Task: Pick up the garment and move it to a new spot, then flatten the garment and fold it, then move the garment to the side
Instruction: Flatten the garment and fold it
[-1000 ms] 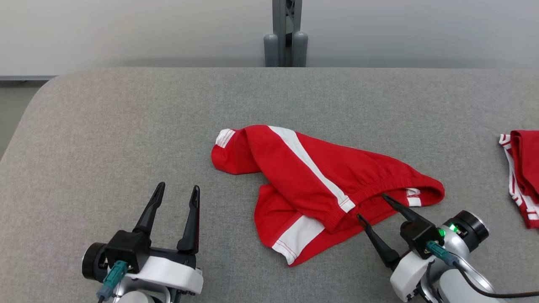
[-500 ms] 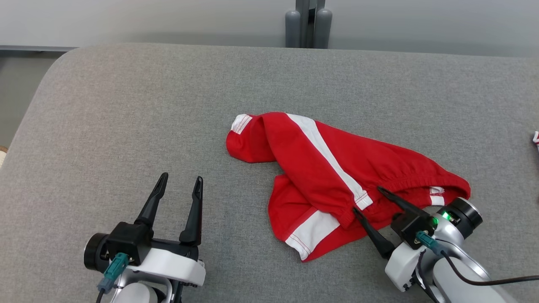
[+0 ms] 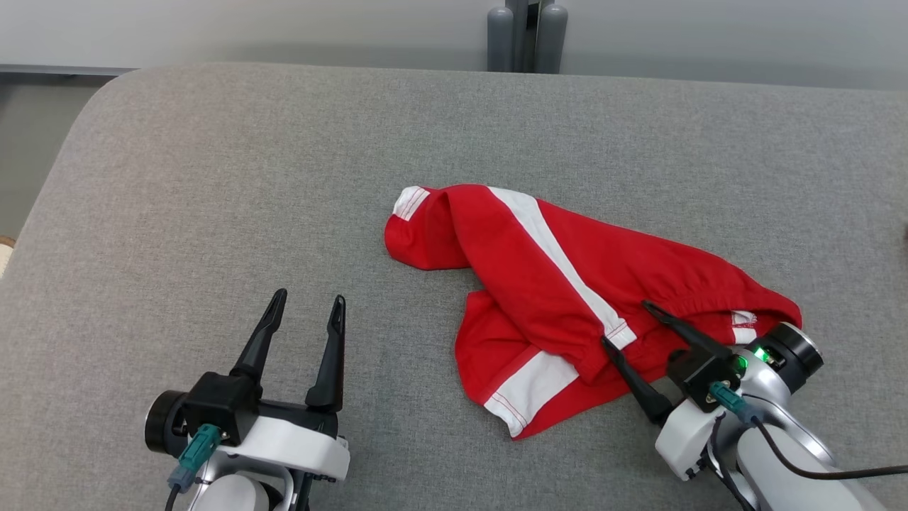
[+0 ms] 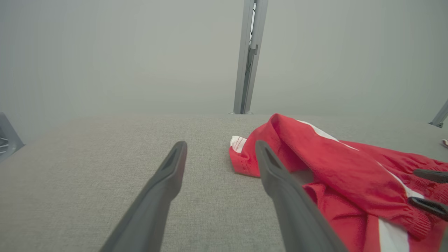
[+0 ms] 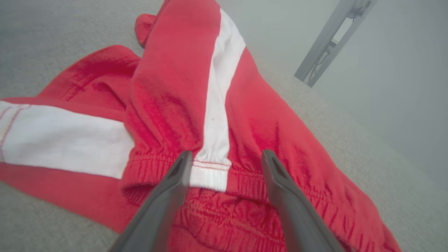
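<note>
The garment (image 3: 560, 284) is a pair of red shorts with white side stripes, lying crumpled in the middle of the grey table (image 3: 213, 177). My right gripper (image 3: 626, 323) stands open at the elastic waistband, its two fingers spread over the end of a white stripe. In the right wrist view the waistband (image 5: 224, 175) lies between and just beyond the open fingers of that gripper (image 5: 226, 157). My left gripper (image 3: 306, 304) is open over bare table, well to the left of the garment (image 4: 332, 175). In the left wrist view the left gripper (image 4: 220, 147) holds nothing.
A grey post (image 3: 526, 32) stands behind the table's far edge. The table's rounded left corner (image 3: 92, 92) drops to the floor. Bare table stretches to the left of the garment and behind it.
The head camera has turned, shifting the whole picture right and up; a second red garment at the right edge has left the view. The right gripper has edged closer onto the waistband.
</note>
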Tool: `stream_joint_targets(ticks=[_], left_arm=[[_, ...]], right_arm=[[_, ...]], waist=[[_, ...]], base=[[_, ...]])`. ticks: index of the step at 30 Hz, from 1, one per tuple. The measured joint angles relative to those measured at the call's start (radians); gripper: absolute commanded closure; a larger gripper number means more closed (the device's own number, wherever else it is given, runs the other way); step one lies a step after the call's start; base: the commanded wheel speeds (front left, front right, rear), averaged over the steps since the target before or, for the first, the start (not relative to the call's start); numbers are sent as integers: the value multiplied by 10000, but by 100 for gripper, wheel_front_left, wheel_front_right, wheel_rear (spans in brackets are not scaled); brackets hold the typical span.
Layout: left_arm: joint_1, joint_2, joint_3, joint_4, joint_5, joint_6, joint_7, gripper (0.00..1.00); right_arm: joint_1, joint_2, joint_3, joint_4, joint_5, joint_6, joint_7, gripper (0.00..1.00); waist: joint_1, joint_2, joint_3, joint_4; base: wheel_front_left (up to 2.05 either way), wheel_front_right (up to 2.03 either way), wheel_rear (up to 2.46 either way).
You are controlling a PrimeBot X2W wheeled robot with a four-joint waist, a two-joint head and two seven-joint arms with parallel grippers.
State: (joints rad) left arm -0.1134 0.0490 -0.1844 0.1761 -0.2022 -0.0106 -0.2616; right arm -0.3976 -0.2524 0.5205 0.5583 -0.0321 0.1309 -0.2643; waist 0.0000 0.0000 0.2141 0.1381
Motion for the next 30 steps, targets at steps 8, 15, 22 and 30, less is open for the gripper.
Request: stream_joint_targets(ticks=[8, 15, 22, 30], left_arm=[[-145, 0, -36, 27, -25, 27, 0, 0], [-224, -2, -173, 63, -77, 29, 0, 0], [-238, 0, -188, 65, -115, 61, 0, 0], [-226, 0, -173, 96, -163, 117, 0, 0]], right_arm=[[-6, 474, -244, -31, 1003, 0, 0, 0], [-389, 439, 303, 863, 1469, 0, 0, 0], [-701, 472, 454, 1507, 1818, 2, -4, 100], [-722, 328, 393, 918, 2230, 0, 0, 100]], waist=[[0, 0, 155, -45], [0, 0, 212, 78], [0, 0, 270, 225], [0, 0, 111, 186]], base=[[0, 0, 0], [0, 0, 0], [0, 0, 0], [0, 0, 0]])
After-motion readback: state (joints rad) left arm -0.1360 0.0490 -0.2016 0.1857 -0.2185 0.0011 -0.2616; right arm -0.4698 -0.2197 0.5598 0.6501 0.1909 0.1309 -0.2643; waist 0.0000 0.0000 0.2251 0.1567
